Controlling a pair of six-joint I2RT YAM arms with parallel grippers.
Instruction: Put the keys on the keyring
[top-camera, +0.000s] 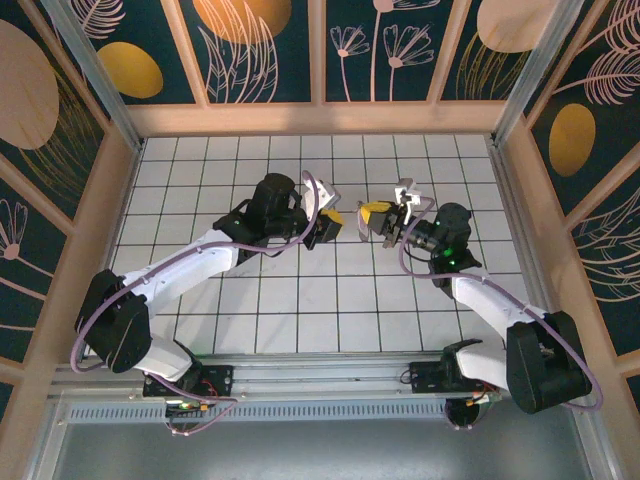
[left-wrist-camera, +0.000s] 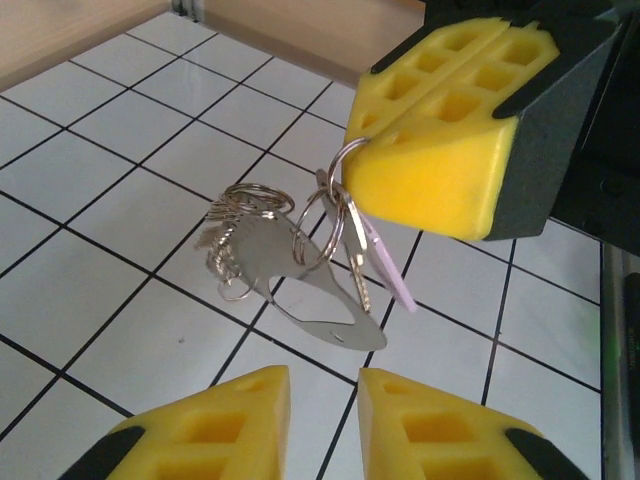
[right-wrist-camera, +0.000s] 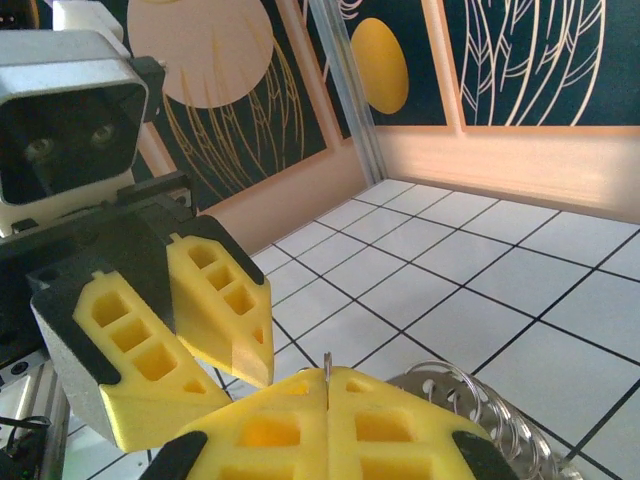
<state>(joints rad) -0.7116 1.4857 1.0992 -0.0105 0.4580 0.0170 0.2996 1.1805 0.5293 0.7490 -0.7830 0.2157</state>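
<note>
My right gripper (left-wrist-camera: 357, 160) is shut on a thin wire ring of the keyring (left-wrist-camera: 322, 322), a silvery flat oval loop hanging above the tiles with a cluster of small rings (left-wrist-camera: 240, 212) at one edge. A key with a pale lilac head (left-wrist-camera: 388, 268) and a brassy key (left-wrist-camera: 356, 272) dangle from the pinched ring. In the right wrist view the ring's edge sticks up between the shut right gripper (right-wrist-camera: 328, 378). My left gripper (left-wrist-camera: 325, 378) faces the bunch a short way off, open, with nothing between its fingers (right-wrist-camera: 215, 305). From above, the left gripper (top-camera: 330, 224) and right gripper (top-camera: 376, 215) nearly meet mid-table.
The floor (top-camera: 300, 300) is white tile with dark grout. Wooden rails (top-camera: 320, 118) and patterned panels wall in the back and both sides. Both arm bases sit on the metal rail (top-camera: 320, 380) at the near edge.
</note>
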